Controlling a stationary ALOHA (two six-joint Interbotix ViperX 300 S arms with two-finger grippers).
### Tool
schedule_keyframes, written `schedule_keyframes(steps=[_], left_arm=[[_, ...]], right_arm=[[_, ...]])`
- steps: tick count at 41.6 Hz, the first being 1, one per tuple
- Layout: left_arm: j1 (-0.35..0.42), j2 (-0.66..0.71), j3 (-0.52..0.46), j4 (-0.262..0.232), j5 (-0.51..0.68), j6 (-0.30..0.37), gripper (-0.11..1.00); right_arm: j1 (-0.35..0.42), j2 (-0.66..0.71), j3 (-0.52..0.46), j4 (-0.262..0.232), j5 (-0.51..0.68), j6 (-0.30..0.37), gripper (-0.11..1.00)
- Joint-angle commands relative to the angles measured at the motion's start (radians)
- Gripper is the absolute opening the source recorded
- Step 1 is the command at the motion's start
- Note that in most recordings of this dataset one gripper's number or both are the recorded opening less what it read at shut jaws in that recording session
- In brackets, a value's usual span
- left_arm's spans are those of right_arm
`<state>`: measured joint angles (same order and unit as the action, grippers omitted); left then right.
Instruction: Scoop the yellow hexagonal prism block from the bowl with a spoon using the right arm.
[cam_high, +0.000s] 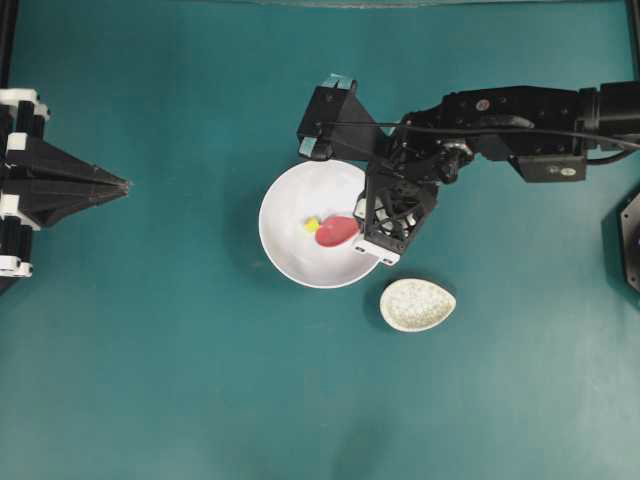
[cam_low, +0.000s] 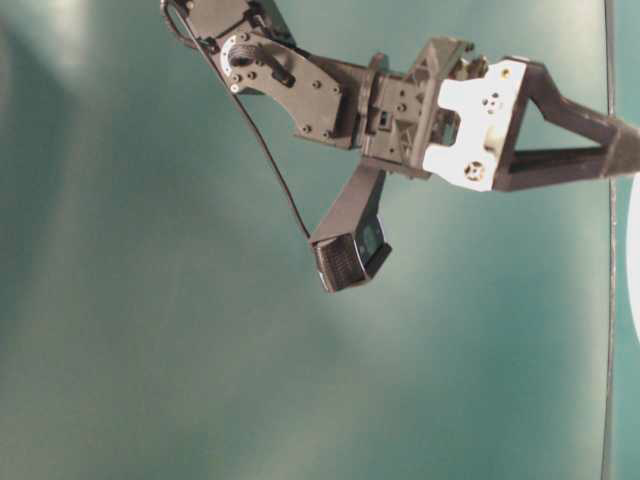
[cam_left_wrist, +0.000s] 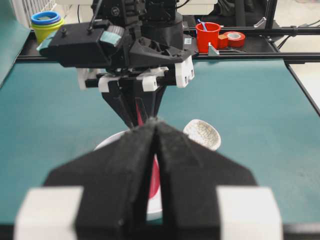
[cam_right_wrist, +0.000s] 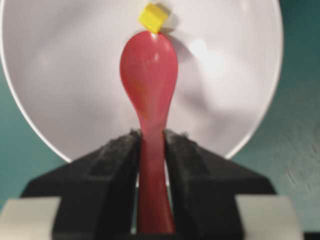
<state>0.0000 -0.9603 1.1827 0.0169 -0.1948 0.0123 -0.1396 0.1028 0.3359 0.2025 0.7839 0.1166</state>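
The right gripper (cam_right_wrist: 150, 150) is clamping its two black padded jaws on the handle of the glossy pink-red soup spoon (cam_right_wrist: 148, 90), the jaws standing only as far apart as the handle is thick. The spoon's oval scoop is reaching out over the inside of the large round glossy white bowl (cam_right_wrist: 65, 75). The tiny bright yellow hexagonal prism block (cam_right_wrist: 152, 17) is lying in the bowl, right at the tip of the scoop; contact cannot be confirmed, and the block is not sitting in the scoop. The overhead view is agreeing: block (cam_high: 312, 225) just left of the scoop, inside the bowl. The spoon's handle end is being hidden under the right arm (cam_high: 500, 120) in that view.

The left gripper (cam_left_wrist: 152, 137) is sitting well apart at the left edge of the teal table (cam_high: 150, 380), jaws pressed together, holding nothing.

Just beside the bowl, the small speckled off-white oval dish (cam_high: 417, 305) is standing with nothing in it.

Beyond the table's far edge, a red cup (cam_left_wrist: 207, 36), a red tape roll (cam_left_wrist: 234, 38) and a yellow and blue cup stack (cam_left_wrist: 46, 25) are standing. No legible writing is showing anywhere. The table-level view is showing only arm hardware, the bowl being cut off at its right edge.
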Motion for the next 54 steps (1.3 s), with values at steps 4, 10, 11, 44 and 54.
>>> schedule_keyframes(steps=[4,10,11,44,54], left_arm=[[0.002,0.009,-0.014,0.002,-0.011,0.002,0.00],[0.002,0.009,-0.012,0.002,-0.012,0.002,0.00],[0.002,0.009,-0.014,0.002,-0.011,0.002,0.00],[0.000,0.009,-0.012,0.002,-0.011,0.000,0.00],[0.000,0.009,-0.012,0.002,-0.006,0.000,0.00]], right_arm=[[0.006,-0.006,-0.021,-0.002,-0.057,-0.005,0.23],[0.008,0.000,-0.021,-0.003,-0.095,-0.006,0.23],[0.008,0.002,-0.021,-0.006,-0.100,-0.005,0.23],[0.008,0.002,-0.018,-0.037,-0.249,0.003,0.23],[0.006,-0.006,-0.003,-0.034,-0.275,0.003,0.23]])
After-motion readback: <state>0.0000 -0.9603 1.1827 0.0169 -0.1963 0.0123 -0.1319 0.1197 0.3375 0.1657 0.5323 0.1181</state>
